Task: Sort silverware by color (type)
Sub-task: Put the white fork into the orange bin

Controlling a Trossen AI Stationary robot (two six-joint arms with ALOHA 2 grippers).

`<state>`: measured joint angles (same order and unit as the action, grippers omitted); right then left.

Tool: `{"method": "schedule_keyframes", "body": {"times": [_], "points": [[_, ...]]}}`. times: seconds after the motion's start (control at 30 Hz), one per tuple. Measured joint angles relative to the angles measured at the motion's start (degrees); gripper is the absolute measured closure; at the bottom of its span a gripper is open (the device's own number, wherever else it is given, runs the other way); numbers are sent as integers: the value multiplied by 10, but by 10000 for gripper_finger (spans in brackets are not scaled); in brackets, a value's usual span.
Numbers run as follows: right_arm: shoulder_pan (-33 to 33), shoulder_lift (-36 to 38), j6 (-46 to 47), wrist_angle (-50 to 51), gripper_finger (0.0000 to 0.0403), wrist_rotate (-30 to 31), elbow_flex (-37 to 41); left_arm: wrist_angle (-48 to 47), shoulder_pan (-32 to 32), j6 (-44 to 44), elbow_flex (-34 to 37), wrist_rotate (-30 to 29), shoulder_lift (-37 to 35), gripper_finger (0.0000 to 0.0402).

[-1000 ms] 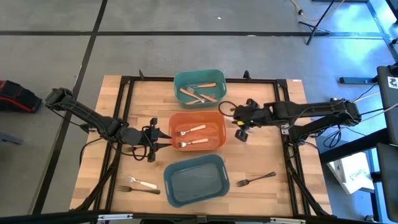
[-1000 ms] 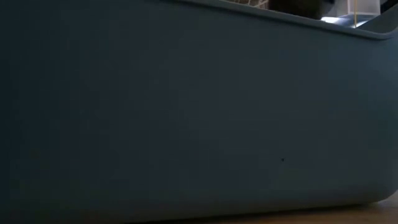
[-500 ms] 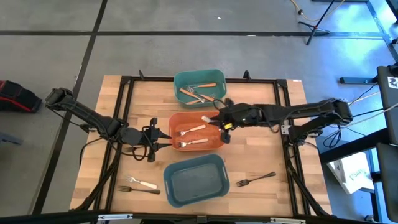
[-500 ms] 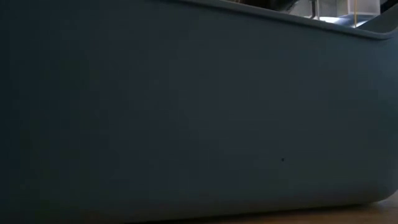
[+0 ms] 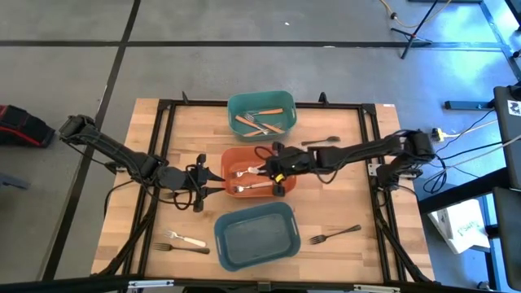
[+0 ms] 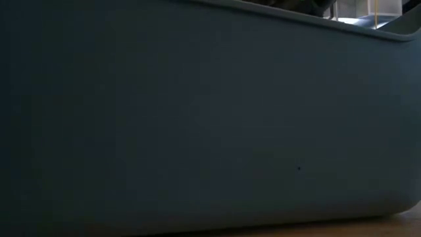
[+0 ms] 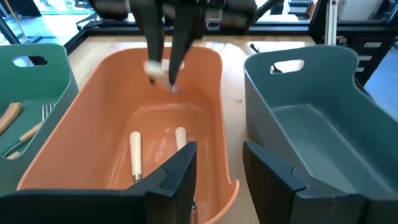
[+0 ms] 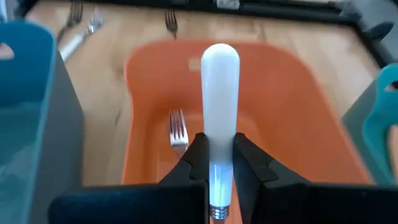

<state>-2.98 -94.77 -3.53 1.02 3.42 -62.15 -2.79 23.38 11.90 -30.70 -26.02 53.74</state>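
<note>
I had the right gripper (image 5: 278,172) clenched on a cream-handled fork (image 8: 219,112) over the orange bin (image 5: 286,189), delivering it. Next I judged it needed releasing there; the left gripper (image 7: 219,167) waited open at the bin's nine o'clock.

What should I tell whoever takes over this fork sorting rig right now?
Right hand: shut on a cream fork, held over the orange bin.
Left hand: open, empty, waiting at the orange bin's left edge.
Done: two cream forks lie in the orange bin; several wooden forks are in the teal bin. The blue-grey bin is empty.
Left: drop the held fork into the orange bin. Then clear the table: a cream fork and a dark one at front left, a dark fork at front right, another right of the teal bin.
</note>
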Motion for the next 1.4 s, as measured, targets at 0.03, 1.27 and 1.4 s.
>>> {"method": "schedule_keyframes", "body": {"times": [0.03, 1.27, 1.4], "points": [[0, -8, 0, 0, 377, 0, 0, 2, 0, 0, 0, 0, 0, 276], [-19, -55, -14, 32, 219, 40, -17, -8, 4, -4, 0, 16, 6, 276], [-55, -16, -29, 36, 213, 67, -17, -34, 20, 6, 0, 43, 6, 277]]}}
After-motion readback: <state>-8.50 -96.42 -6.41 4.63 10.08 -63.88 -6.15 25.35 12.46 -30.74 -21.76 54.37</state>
